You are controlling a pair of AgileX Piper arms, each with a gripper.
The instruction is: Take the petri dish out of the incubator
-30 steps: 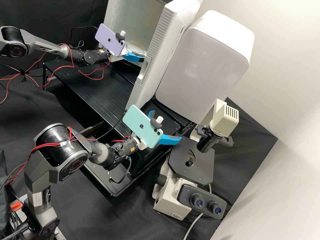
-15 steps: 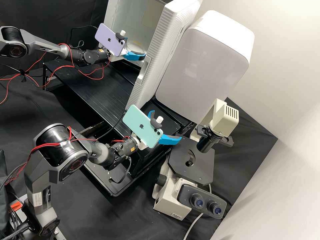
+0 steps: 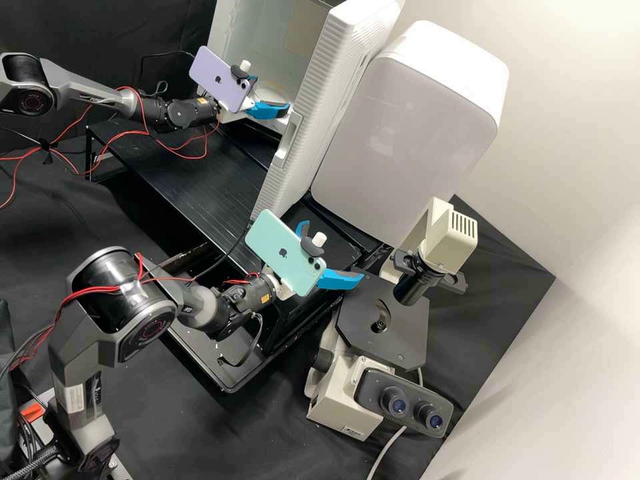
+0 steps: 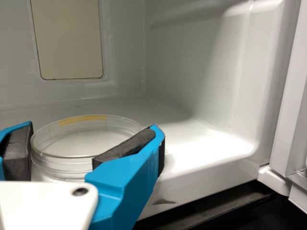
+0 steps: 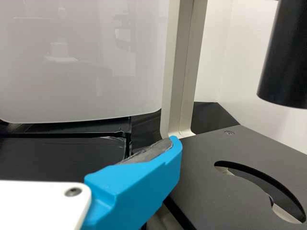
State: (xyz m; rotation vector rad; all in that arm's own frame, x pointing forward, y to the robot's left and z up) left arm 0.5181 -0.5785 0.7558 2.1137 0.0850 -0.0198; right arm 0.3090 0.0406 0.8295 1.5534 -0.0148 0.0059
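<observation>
A clear round petri dish [image 4: 81, 143] with a yellowish band on its rim rests on the white floor of the open incubator [image 3: 260, 40]. My left gripper [image 4: 86, 136] is inside the chamber's mouth, and its dark pads [image 4: 124, 148] press against the dish on both sides. In the high view the left gripper [image 3: 270, 109] sits at the incubator's opening, beside the open ribbed door [image 3: 313, 113]. My right gripper [image 3: 341, 277] hangs open and empty over the near edge of the microscope stage [image 5: 230, 163], and one blue finger [image 5: 144, 177] is in its wrist view.
A large white box [image 3: 413, 127] stands right of the incubator door. The microscope [image 3: 373, 393] with its black stage [image 3: 383, 327] and condenser [image 3: 413, 283] is at the front right. A long black raised platform [image 3: 200, 187] runs between the two arms.
In the high view the left gripper has edged slightly up and to the left at the incubator's mouth. The right arm has kept still.
</observation>
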